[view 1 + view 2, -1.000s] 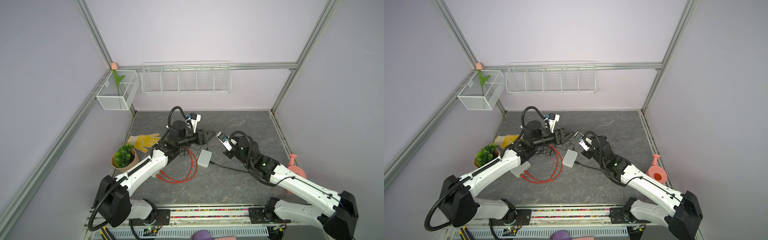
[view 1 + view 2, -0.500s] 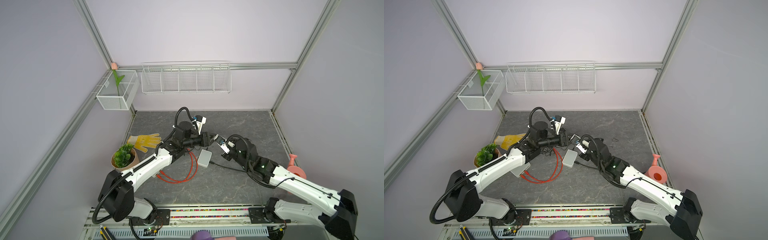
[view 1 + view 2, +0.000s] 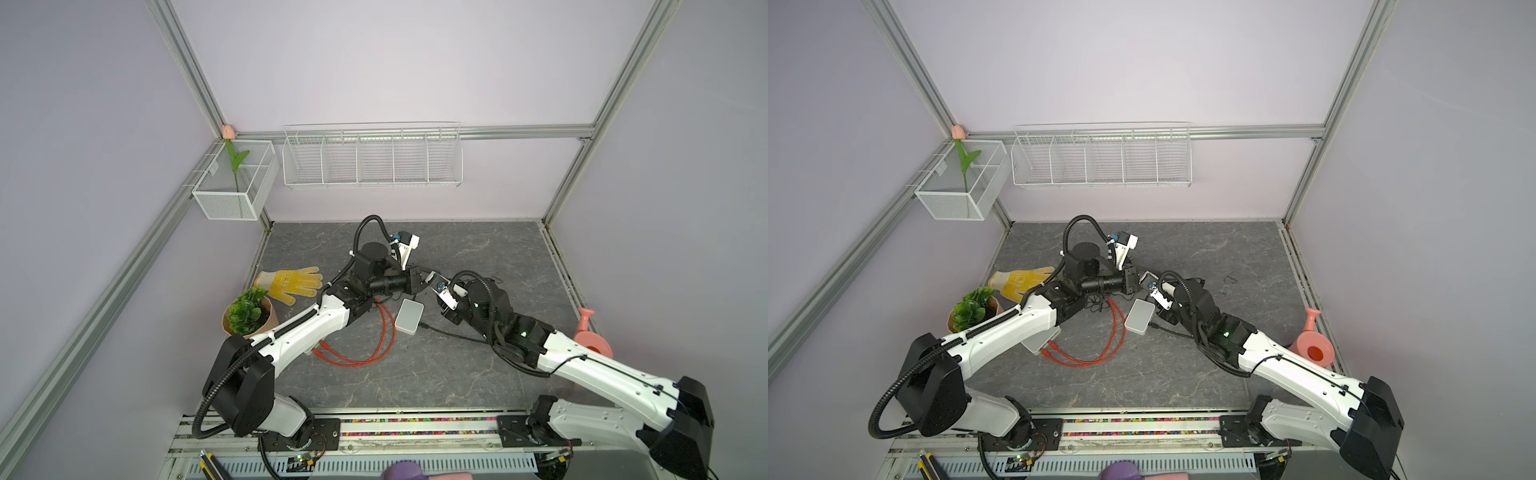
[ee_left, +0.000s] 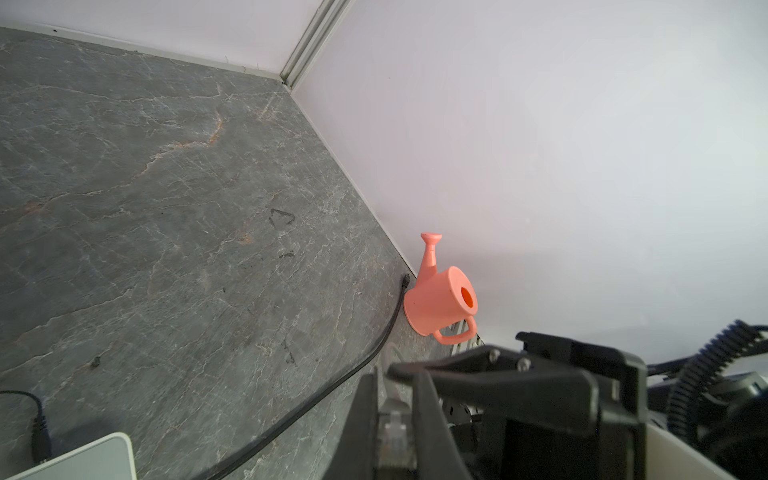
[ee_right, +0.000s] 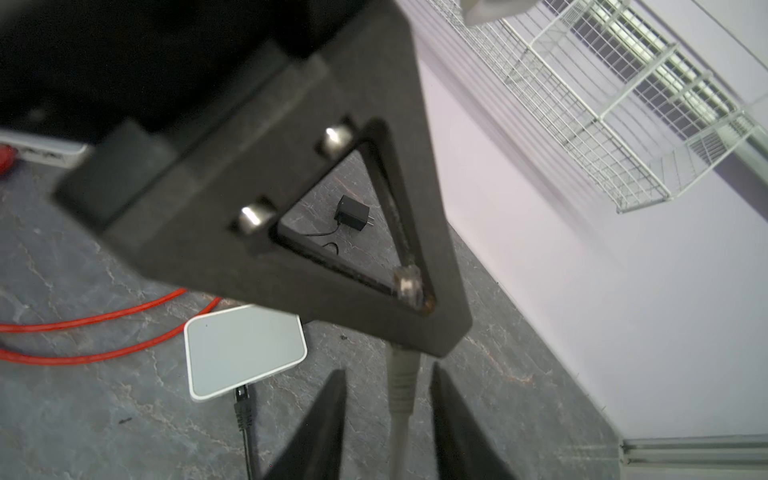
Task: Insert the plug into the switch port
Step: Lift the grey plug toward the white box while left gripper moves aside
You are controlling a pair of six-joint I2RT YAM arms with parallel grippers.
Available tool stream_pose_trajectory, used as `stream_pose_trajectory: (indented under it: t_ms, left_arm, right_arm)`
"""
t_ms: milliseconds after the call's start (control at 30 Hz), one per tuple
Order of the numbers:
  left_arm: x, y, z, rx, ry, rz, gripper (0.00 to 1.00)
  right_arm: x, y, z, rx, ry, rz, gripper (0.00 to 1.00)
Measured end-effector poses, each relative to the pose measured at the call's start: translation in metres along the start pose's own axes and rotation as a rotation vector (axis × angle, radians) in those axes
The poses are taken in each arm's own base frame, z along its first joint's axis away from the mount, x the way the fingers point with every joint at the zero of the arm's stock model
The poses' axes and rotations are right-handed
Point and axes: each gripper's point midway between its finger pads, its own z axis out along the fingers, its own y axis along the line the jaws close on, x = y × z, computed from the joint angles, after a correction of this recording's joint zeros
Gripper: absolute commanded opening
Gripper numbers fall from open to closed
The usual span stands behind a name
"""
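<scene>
The left gripper is clenched on the clear plug, holding it in the air just behind the white switch, which lies flat near the middle of the tabletop, while the right gripper stands released, its fingers either side of the grey cable without touching it. To my eye this is the handover step. Next the right gripper should back clear and the left must turn the plug to face a free port, which I cannot make out from here, then push it straight in.
</scene>
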Motion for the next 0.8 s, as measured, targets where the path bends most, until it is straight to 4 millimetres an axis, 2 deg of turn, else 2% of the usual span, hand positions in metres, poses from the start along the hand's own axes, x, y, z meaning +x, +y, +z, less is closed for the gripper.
stream_pose_trajectory:
  t_ms: [100, 200, 267, 333, 400, 467, 633, 800]
  left_arm:
    - [0.005, 0.006, -0.005, 0.011, 0.013, 0.013, 0.00]
    - [0.012, 0.013, -0.013, 0.015, 0.032, 0.032, 0.00]
    - [0.017, 0.008, -0.018, 0.045, 0.045, 0.065, 0.00]
    - [0.022, -0.003, -0.024, 0.094, 0.048, 0.103, 0.00]
    - [0.024, -0.016, -0.031, 0.146, 0.041, 0.148, 0.00]
    - [0.024, -0.029, -0.038, 0.192, 0.031, 0.196, 0.00]
    - [0.022, -0.058, -0.055, 0.285, -0.001, 0.310, 0.00]
    - [0.022, -0.077, -0.068, 0.342, -0.022, 0.381, 0.00]
  right_arm:
    - [-0.002, -0.006, -0.015, -0.034, 0.001, 0.040, 0.53]
    - [-0.011, -0.031, -0.046, -0.068, -0.052, 0.143, 0.59]
    - [-0.024, -0.048, -0.068, -0.102, -0.113, 0.216, 0.62]
    - [-0.039, -0.049, -0.084, -0.174, -0.168, 0.249, 0.65]
    - [-0.056, -0.039, -0.094, -0.284, -0.209, 0.263, 0.66]
    - [-0.063, -0.020, -0.095, -0.417, -0.217, 0.273, 0.66]
    - [-0.047, 0.019, -0.086, -0.634, -0.126, 0.315, 0.64]
    - [-0.046, 0.035, -0.093, -0.735, -0.118, 0.333, 0.60]
